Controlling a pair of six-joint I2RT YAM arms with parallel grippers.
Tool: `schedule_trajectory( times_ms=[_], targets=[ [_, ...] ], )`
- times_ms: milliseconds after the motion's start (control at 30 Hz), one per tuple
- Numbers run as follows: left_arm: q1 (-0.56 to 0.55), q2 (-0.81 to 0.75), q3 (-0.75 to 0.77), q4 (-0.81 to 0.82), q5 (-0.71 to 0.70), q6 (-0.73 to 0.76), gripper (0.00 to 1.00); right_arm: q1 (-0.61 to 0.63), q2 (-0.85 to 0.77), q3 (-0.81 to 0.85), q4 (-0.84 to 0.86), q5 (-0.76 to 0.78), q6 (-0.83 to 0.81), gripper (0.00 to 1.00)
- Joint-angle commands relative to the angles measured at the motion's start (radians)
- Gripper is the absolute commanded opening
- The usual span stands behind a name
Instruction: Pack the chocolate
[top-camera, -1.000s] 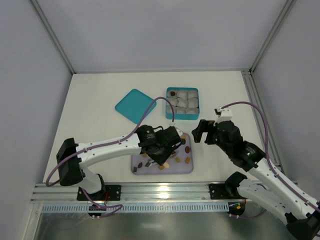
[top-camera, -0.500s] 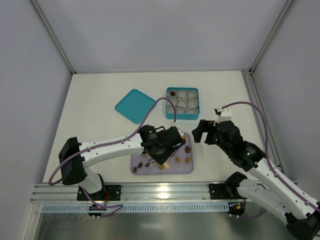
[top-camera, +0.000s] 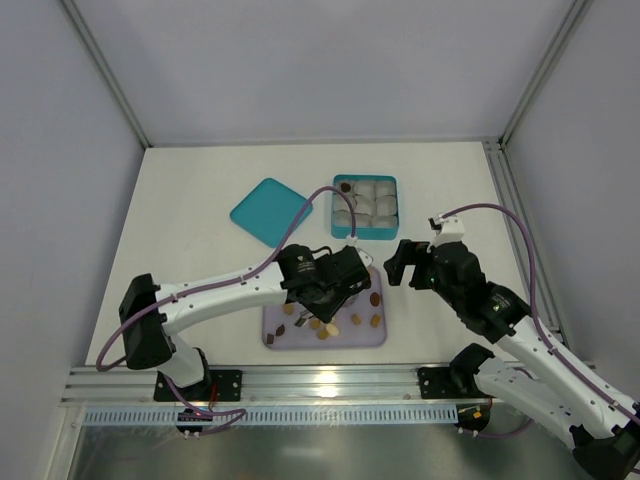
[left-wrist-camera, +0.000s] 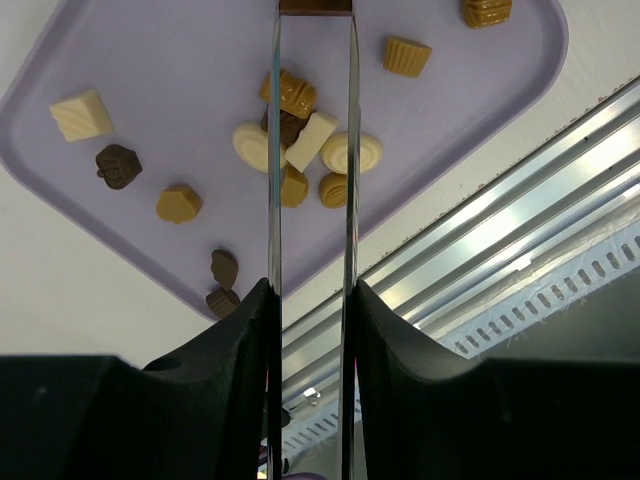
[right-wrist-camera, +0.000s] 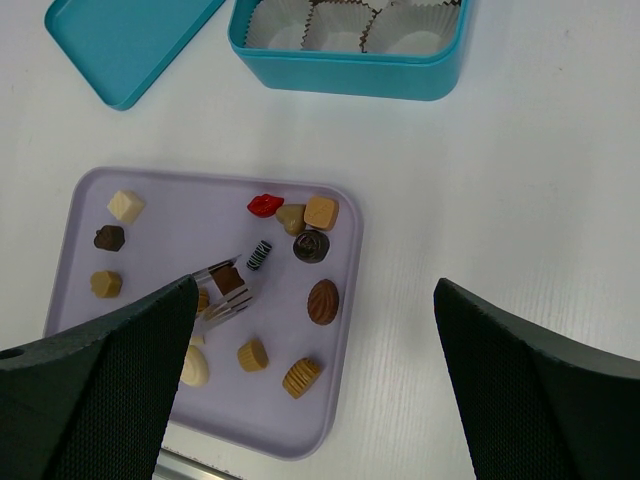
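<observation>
The chocolate pieces (right-wrist-camera: 322, 301), in brown, tan, cream and red, lie scattered on a lavender tray (right-wrist-camera: 150, 205); the tray also shows in the top view (top-camera: 372, 338). My left gripper (left-wrist-camera: 313, 22) has long metal blades shut on a dark brown square piece (right-wrist-camera: 228, 278), held over the tray's middle; that piece shows at the blade tips in the left wrist view (left-wrist-camera: 315, 5). In the top view the left gripper (top-camera: 320, 308) hangs over the tray. My right gripper (right-wrist-camera: 318, 392) (top-camera: 408, 262) is open and empty, above the table just right of the tray.
A teal box (top-camera: 365, 232) with white crinkled cups (right-wrist-camera: 340, 25) stands behind the tray; one dark piece (top-camera: 345, 186) sits in its far left cup. The teal lid (top-camera: 271, 211) lies to the box's left. The metal rail (left-wrist-camera: 480, 250) runs along the near edge.
My left gripper has shifted slightly toward the box with the brown piece between its blades. The right arm has not moved.
</observation>
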Motion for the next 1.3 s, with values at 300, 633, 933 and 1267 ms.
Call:
schedule_trajectory(
  times_ms=[300,633,933,1267],
  targets=[
    [0.058,-0.036,0.123,-0.037,-0.048,0.002,0.31,-0.003,-0.002,0.015,0.014,0.017,-0.010,1.00],
    [0.208,0.120,0.423,-0.044,-0.052,0.076,0.32,-0.003,0.009,0.039,0.008,0.028,-0.018,1.00],
    [0.349,0.369,0.713,0.063,-0.058,0.138,0.32,-0.005,0.040,0.091,-0.015,0.038,-0.041,1.00],
    [0.444,0.638,0.884,0.201,-0.048,0.178,0.33,-0.006,0.064,0.136,-0.035,0.034,-0.049,1.00]
  ],
)
